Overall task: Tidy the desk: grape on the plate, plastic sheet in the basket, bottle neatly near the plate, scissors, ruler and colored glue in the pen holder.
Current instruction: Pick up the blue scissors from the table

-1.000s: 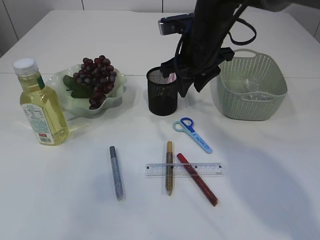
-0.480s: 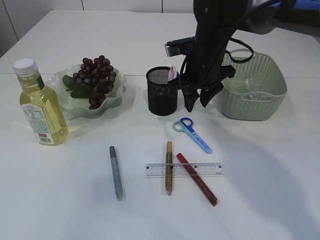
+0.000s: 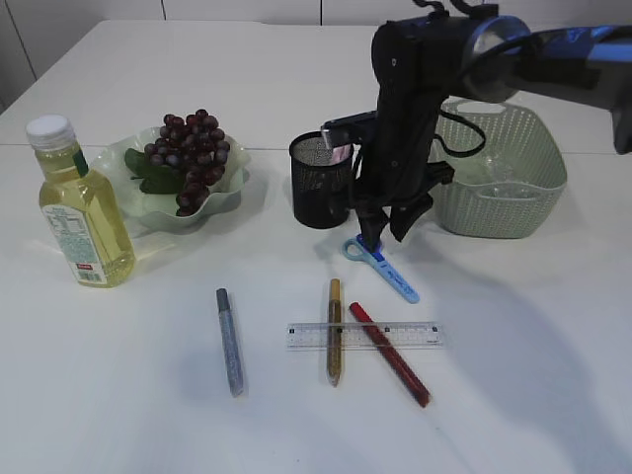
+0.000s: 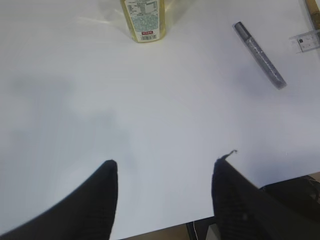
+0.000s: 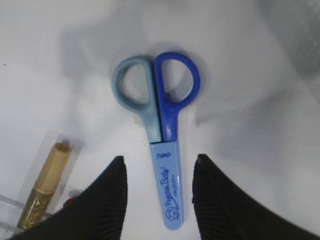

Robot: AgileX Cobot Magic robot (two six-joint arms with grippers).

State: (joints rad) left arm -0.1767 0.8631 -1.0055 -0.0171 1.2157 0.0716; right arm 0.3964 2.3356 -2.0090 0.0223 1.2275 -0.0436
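The blue scissors lie flat in front of the black mesh pen holder. My right gripper is open and hangs just over them, one finger on each side of the sheath. The clear ruler lies over a gold glue stick and a red glue stick. A silver glue stick lies to the left. Grapes rest on the green plate. The bottle stands left of the plate. My left gripper is open and empty above bare table.
A green basket stands right of the pen holder with clear plastic inside. Something pink sticks out of the pen holder. The table's near edge shows in the left wrist view.
My right gripper has come down and forward from beside the pen holder's rim to just over the scissors. Nothing on the table has moved.
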